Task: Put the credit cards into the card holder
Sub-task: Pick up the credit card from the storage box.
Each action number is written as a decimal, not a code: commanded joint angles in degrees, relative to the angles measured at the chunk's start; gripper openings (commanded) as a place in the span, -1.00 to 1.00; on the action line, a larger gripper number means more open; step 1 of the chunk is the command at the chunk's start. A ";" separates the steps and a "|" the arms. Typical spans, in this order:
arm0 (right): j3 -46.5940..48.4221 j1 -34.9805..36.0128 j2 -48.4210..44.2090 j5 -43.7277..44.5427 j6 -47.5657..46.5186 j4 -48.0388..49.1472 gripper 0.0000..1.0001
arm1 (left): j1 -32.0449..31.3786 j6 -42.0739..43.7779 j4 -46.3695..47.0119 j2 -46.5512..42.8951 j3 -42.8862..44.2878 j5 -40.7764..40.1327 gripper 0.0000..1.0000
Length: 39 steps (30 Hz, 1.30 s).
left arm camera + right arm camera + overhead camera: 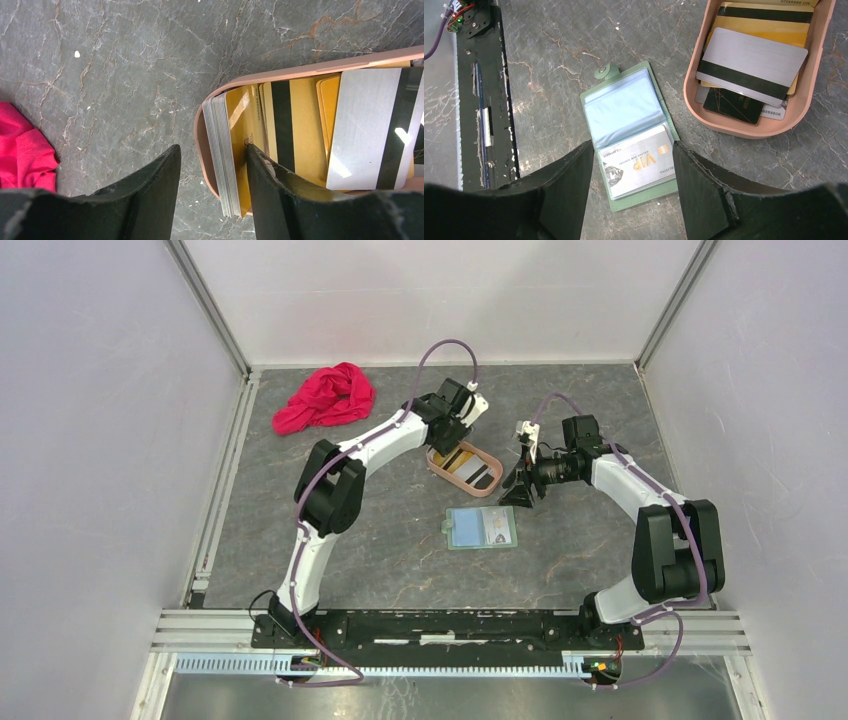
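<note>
Grey marbled worktop fills a pale-walled enclosure. Only the overhead view takes in both arms at once, along with a crumpled red cloth at the far left, well apart from everything else. Near the middle, a pinkish oval tray lies just beyond the card holder. The two are close but not touching, and bare stone runs from the holder's other sides to the black base rail. The right wrist view adds that the holder is spread open, its snap tab out flat, its light blue pockets facing up and a white VIP card in one half. The right fingers hang apart above it, holding nothing. In the tray the loose credit cards overlap, a silver striped one over gold ones and a dark one. The left wrist view shows a stack of cards on edge against the tray's rounded end. The left fingers are apart, one outside the rim over bare stone and the other inside, just beside the stack's gold face.
</note>
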 commanded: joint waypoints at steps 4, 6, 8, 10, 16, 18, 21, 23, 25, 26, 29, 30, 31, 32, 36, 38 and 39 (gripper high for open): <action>2.43 -0.30 -0.16 -1.71 -1.35 -0.18 0.32 | 1.10 -2.16 -0.65 -4.08 2.60 1.06 0.09; 2.37 -0.35 -0.07 -1.81 -1.36 -0.21 0.32 | 1.10 -2.28 -0.67 -4.27 2.69 1.16 0.09; 2.44 -0.36 -0.11 -1.78 -1.48 -0.25 0.32 | 1.11 -2.42 -0.64 -4.36 2.73 1.35 0.08; 2.43 -0.37 -0.14 -1.81 -1.43 -0.25 0.31 | 1.10 -2.61 -0.63 -4.43 2.73 1.57 0.06; 2.44 -0.37 -0.08 -1.89 -1.52 -0.37 0.32 | 1.11 -3.06 -0.63 -4.89 2.86 2.44 0.01; 2.45 -0.32 -0.07 -1.88 -1.53 -0.47 0.32 | 1.10 -3.07 -0.67 -4.81 2.89 2.67 -0.03; 2.44 -0.39 0.01 -1.89 -1.60 -0.45 0.32 | 1.06 -3.06 -0.64 -4.81 2.82 2.83 -0.17; 2.46 -0.37 0.09 -1.86 -1.61 -0.44 0.32 | 1.10 -3.06 -0.68 -4.85 2.82 3.05 -0.22; 2.51 -0.42 0.15 -1.98 -1.62 -0.56 0.32 | 1.10 -3.06 -0.63 -5.01 2.87 3.39 -0.28; 2.50 -0.44 0.23 -1.98 -1.67 -0.56 0.32 | 1.08 -3.06 -0.65 -5.06 2.88 3.43 -0.31; 2.54 -0.41 0.28 -1.98 -1.70 -0.65 0.31 | 1.08 -2.98 -0.68 -5.08 2.82 3.73 -0.40; 2.54 -0.36 0.28 -1.98 -1.78 -0.65 0.32 | 1.09 -3.04 -0.78 -5.07 2.96 3.80 -0.44; 2.54 -0.29 0.28 -1.98 -1.80 -0.67 0.31 | 1.06 -3.06 -0.93 -5.07 3.07 3.82 -0.47; 2.54 -0.40 0.27 -1.98 -1.78 -0.68 0.32 | 1.10 -3.13 -0.90 -5.07 3.16 3.92 -0.49; 2.60 -0.44 0.36 -2.07 -1.87 -0.83 0.31 | 1.11 -3.34 -0.90 -5.39 3.35 4.22 -0.53; 2.58 -0.37 0.41 -2.07 -1.92 -0.91 0.31 | 1.08 -3.32 -0.94 -5.50 3.43 4.44 -0.56; 2.62 -0.39 0.46 -2.05 -1.96 -0.95 0.31 | 1.12 -3.37 -0.93 -5.58 3.48 4.63 -0.59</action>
